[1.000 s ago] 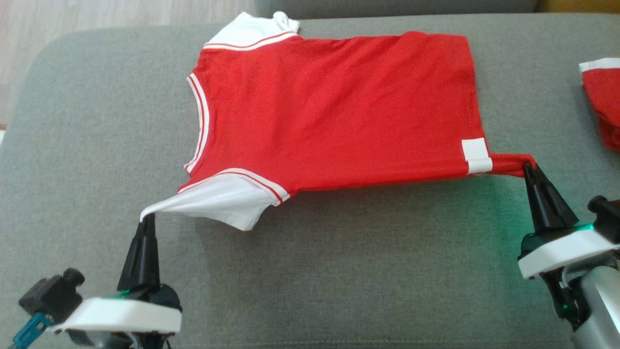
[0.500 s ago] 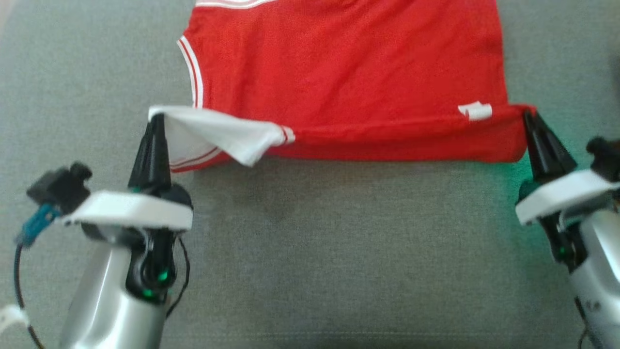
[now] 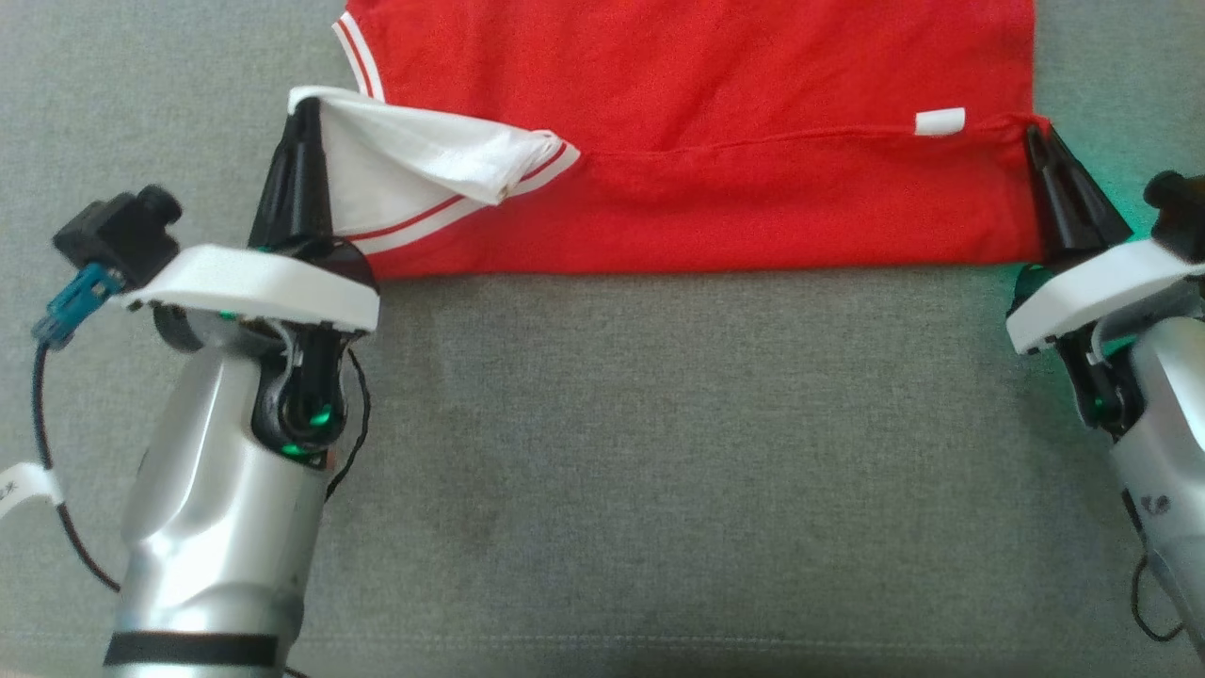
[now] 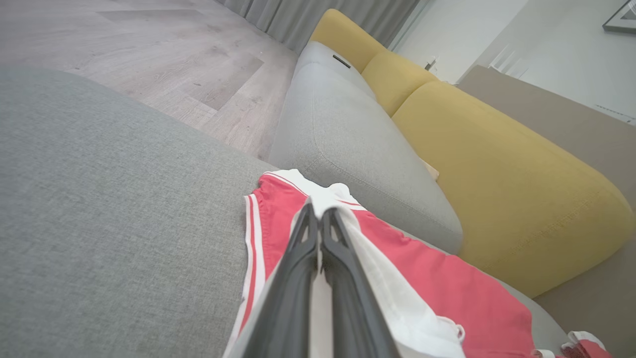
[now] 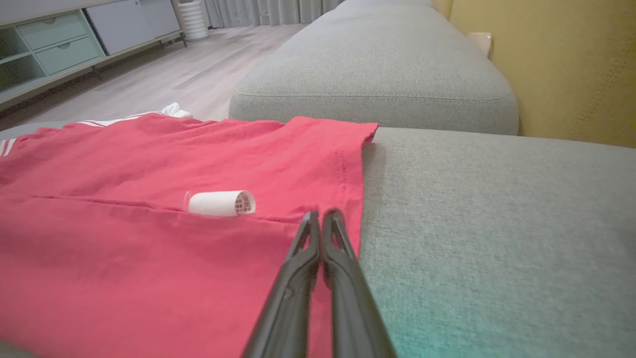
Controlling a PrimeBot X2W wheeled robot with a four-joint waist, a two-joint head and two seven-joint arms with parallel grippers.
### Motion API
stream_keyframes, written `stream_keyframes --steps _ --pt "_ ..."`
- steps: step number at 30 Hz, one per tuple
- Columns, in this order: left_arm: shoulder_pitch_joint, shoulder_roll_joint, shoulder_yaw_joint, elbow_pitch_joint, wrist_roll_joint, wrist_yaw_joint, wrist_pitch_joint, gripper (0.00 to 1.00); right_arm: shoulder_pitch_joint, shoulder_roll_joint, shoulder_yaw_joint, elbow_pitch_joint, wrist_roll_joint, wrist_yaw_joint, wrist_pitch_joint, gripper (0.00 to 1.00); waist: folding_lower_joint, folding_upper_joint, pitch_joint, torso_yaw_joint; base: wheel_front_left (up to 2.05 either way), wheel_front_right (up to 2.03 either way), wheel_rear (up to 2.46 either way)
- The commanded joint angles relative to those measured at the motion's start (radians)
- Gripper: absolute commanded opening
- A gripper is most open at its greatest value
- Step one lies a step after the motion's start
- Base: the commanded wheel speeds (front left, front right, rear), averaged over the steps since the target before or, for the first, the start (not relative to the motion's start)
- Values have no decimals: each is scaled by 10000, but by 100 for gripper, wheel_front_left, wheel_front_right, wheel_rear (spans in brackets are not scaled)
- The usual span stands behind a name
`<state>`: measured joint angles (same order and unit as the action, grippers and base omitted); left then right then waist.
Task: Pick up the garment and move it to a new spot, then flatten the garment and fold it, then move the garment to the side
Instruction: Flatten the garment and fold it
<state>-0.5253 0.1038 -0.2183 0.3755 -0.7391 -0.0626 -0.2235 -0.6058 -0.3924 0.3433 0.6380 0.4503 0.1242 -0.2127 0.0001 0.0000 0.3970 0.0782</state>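
Observation:
A red garment (image 3: 697,94) with white sleeves and white-striped trim lies on a grey cushion (image 3: 659,452), its near long edge folded up over the body. My left gripper (image 3: 303,102) is shut on the white sleeve (image 3: 414,155) at the fold's left end. At the right end my right gripper (image 3: 1032,132) is shut on the red hem corner, beside a small white label (image 3: 939,121). The left wrist view has the left gripper (image 4: 319,211) pinching white cloth of the garment (image 4: 447,288). In the right wrist view the right gripper (image 5: 322,215) pinches the garment (image 5: 149,238) near the curled label (image 5: 221,203).
The grey cushion runs wide and bare in front of the garment. A second grey cushion (image 5: 377,74) and yellow backrests (image 4: 497,164) lie beyond. Wooden floor (image 4: 149,54) sits past the cushion's edge, with a low cabinet (image 5: 59,44) further off.
Both grippers have carried the near edge of the garment away from me and over its body, widening the fold. The head camera has tilted, so the garment sits higher in view.

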Motion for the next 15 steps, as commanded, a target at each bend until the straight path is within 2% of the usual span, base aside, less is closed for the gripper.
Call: stream_keyframes --steps 1,3,4,5,6,12,15 --pt "-447 225 202 -59 219 -120 -120 0 -182 -192 209 -61 73 65 -181 0 -1 0 46 28 0 0 0" --pt "-572 222 134 239 281 -200 -165 4 -310 -163 305 122 119 65 -254 2 -1 0 64 18 0 0 0" --pt "-622 212 110 367 274 -245 -181 44 -364 -141 327 207 147 65 -288 40 -1 0 72 15 0 0 0" --pt "-655 206 71 487 268 -294 -194 100 -404 -120 352 282 164 65 -319 53 -1 0 73 11 0 0 0" --pt "-672 207 42 569 272 -337 -212 100 -435 -98 354 351 180 65 -350 100 -1 0 72 -1 0 0 0" --pt "-195 370 85 245 786 -410 -351 100 -345 21 111 338 115 65 -465 100 -1 0 -46 -85 0 0 0" --pt "679 368 194 -307 1327 -216 -374 100 -79 116 -293 -44 97 65 -483 100 -1 0 -157 -160 0 0 0"
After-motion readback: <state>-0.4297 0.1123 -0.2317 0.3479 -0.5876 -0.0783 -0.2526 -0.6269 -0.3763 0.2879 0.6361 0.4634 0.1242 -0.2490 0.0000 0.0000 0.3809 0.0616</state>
